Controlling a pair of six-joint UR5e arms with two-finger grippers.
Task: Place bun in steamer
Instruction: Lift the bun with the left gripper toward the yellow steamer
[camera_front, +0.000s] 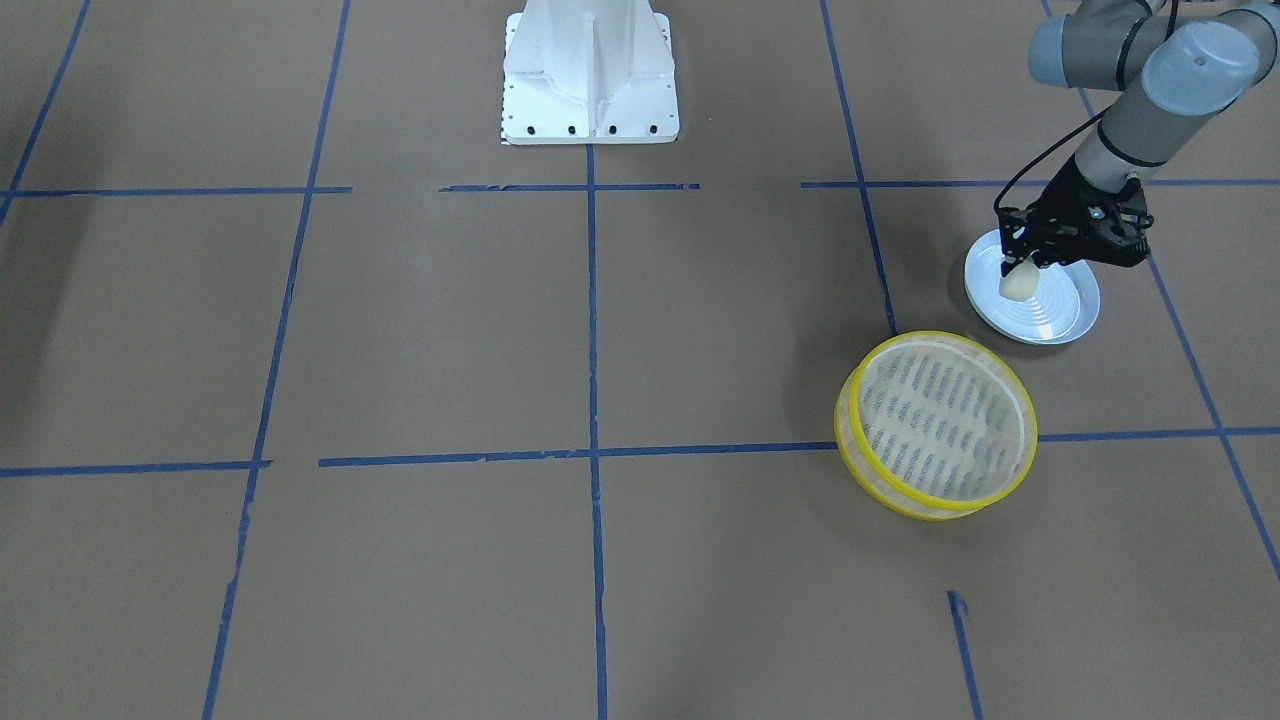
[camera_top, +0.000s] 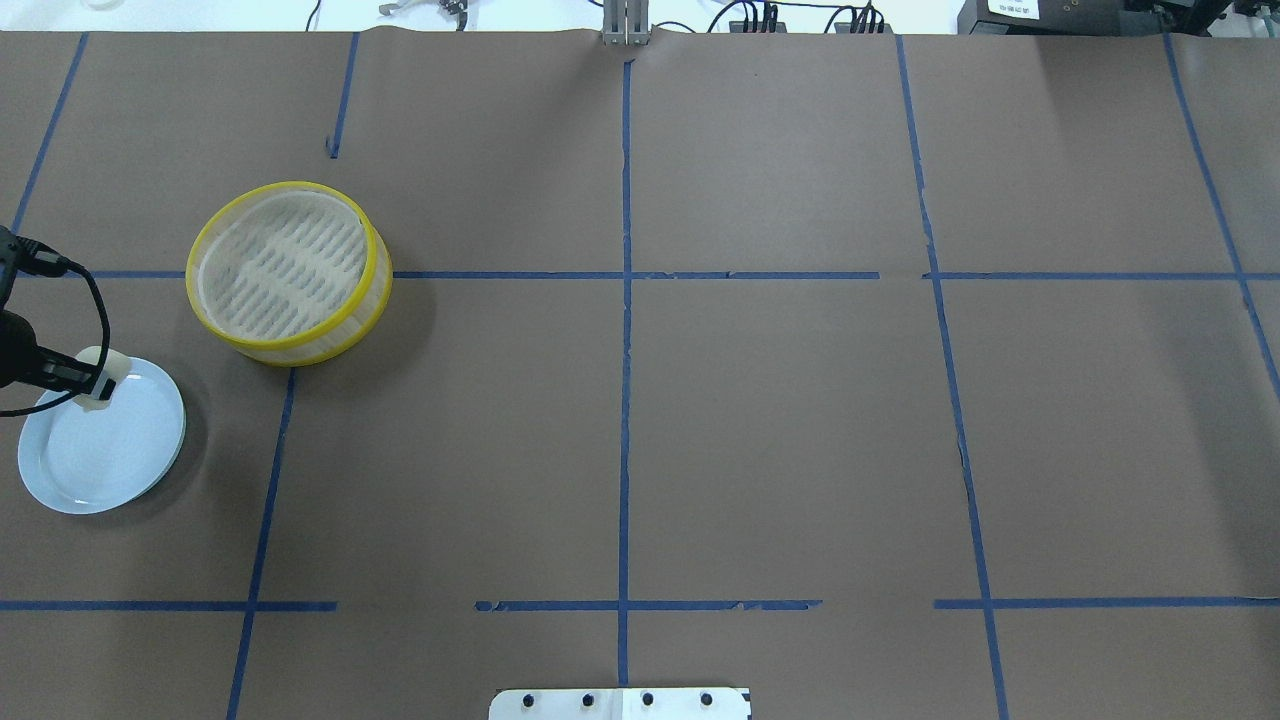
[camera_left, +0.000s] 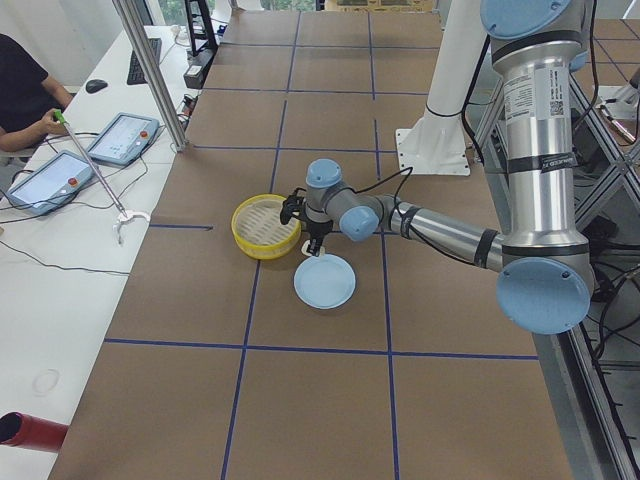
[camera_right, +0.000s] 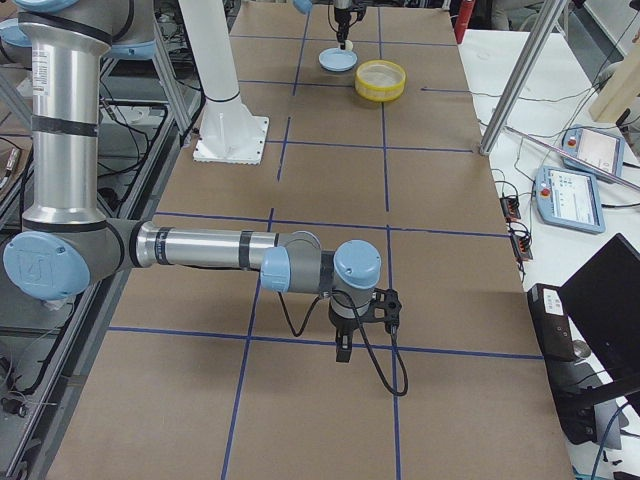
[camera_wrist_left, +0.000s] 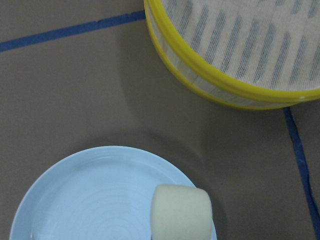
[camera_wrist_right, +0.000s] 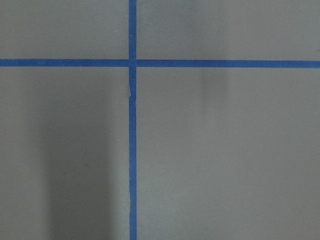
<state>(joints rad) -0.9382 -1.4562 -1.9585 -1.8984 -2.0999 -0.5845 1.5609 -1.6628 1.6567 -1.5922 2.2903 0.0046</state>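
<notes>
Table (camera_top: 760, 420) | 1 bun (camera_front: 1018, 285), 1 steamer (camera_top: 378, 290), 1 plate (camera_top: 110, 460) | left fingers (camera_top: 70, 375) grasping bun | right fingers (camera_right: 343, 348): open, empty

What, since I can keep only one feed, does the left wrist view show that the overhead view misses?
Only the left wrist view: close detail of the bun and of the steamer rim and wall. Only the overhead: the left pincer closed on the bun, and the steamer's whole empty ring. Both: bun, steamer and pale blue plate.

Near right hand (camera_right: 343, 351) hanging over brown surface (camera_right: 450, 180) by blue tape line (camera_right: 460, 351); far off, left hand (camera_right: 343, 40), bun (camera_right: 343, 47) at its tip, above pale blue plate (camera_right: 333, 63); yellow steamer (camera_right: 381, 80) just beside
</notes>
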